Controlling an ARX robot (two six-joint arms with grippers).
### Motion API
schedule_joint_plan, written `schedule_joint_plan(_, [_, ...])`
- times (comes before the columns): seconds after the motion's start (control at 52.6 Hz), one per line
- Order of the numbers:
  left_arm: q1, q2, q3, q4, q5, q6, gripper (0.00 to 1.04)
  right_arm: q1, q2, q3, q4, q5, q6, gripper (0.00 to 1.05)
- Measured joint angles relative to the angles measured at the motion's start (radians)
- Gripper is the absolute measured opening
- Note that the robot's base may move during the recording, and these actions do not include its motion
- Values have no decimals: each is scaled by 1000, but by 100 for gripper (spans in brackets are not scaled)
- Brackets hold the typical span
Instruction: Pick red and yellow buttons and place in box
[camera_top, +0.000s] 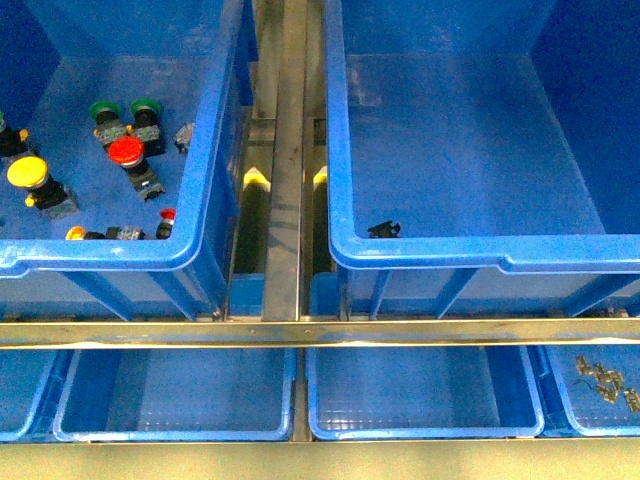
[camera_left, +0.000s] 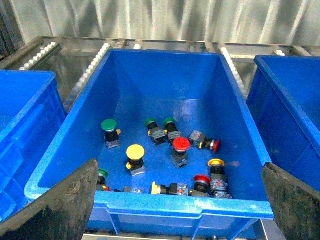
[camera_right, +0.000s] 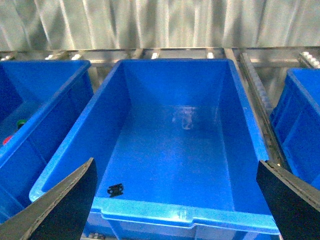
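Both end effectors are spread wide and holding nothing; the left end effector (camera_left: 180, 166) hangs over the left bin (camera_left: 190, 204), and the right end effector (camera_right: 176, 161) over the box (camera_right: 175, 214). Neither arm shows in the front view.

Your targets are at the left of the front frame, in its upper half; the red button (camera_top: 125, 151) stands cap up on the bin floor, and the yellow button (camera_top: 27, 172) is nearer the left edge. The box fills the right side of that frame, with only a black clip (camera_top: 384, 229) inside, by the near wall.

Watch the crowding; two green buttons (camera_top: 146, 107) sit just behind the red one, so open fingers coming down could catch a green body along with it, or knock it over. Watch for lookalikes too; a small red switch (camera_top: 167, 214) and a small yellow switch (camera_top: 75, 233) lie by the near wall, and a hasty pick could take either by mistake.

Those wide, rounded caps look slippery; pinch the cap alone and the button may squirt out, so I'd go for the block body. Then there's the carry; the metal rail (camera_top: 290, 150) and a gap run between the bins, and a loose grip could drop the button there, out of reach.
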Motion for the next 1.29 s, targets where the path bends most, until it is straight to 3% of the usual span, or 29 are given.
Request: schedule_joint_plan(1.292, [0, 0, 0, 0, 0, 0, 97, 0, 0, 0, 0, 0, 0, 98])
